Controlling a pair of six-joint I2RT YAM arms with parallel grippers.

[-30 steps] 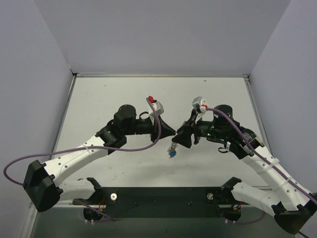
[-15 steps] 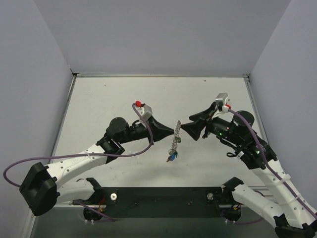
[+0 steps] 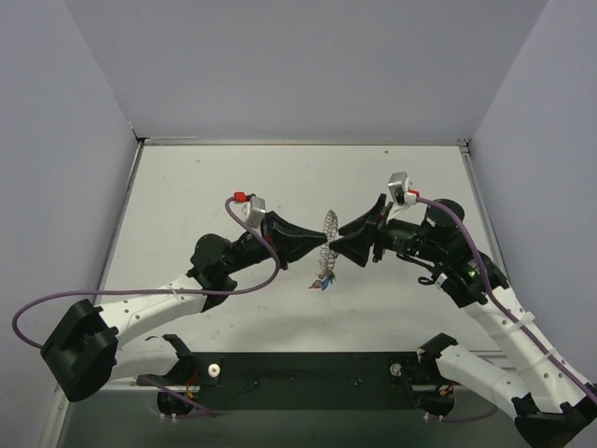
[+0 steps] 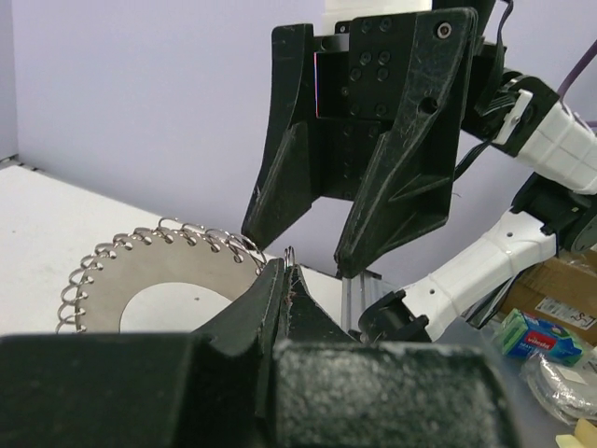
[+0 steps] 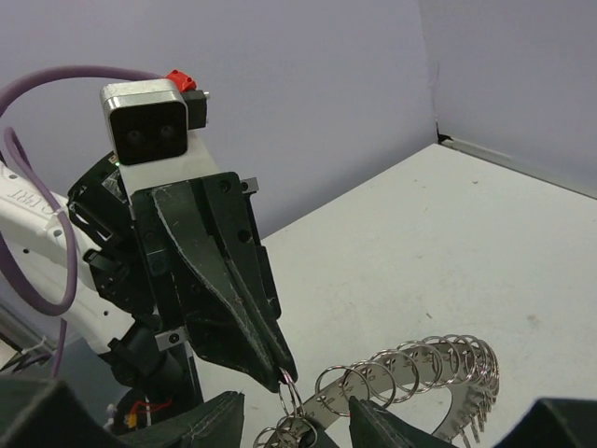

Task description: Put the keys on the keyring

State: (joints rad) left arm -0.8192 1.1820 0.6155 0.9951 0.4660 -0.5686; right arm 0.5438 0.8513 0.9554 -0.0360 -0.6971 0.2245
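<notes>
We find the keyring (image 3: 329,226) held clear above the desk (image 3: 187,187) between the two arms, the left end effector (image 3: 322,250) clenched on one of its links, the right end effector (image 3: 340,247) with jaws apart astride the coil, and the keys (image 3: 323,280) dangling beneath.

The keyring (image 3: 329,227), still an upright loop, is now slightly turned between the left gripper (image 3: 320,250) and right gripper (image 3: 339,250). The keys (image 3: 324,280) hang slightly higher.
</notes>
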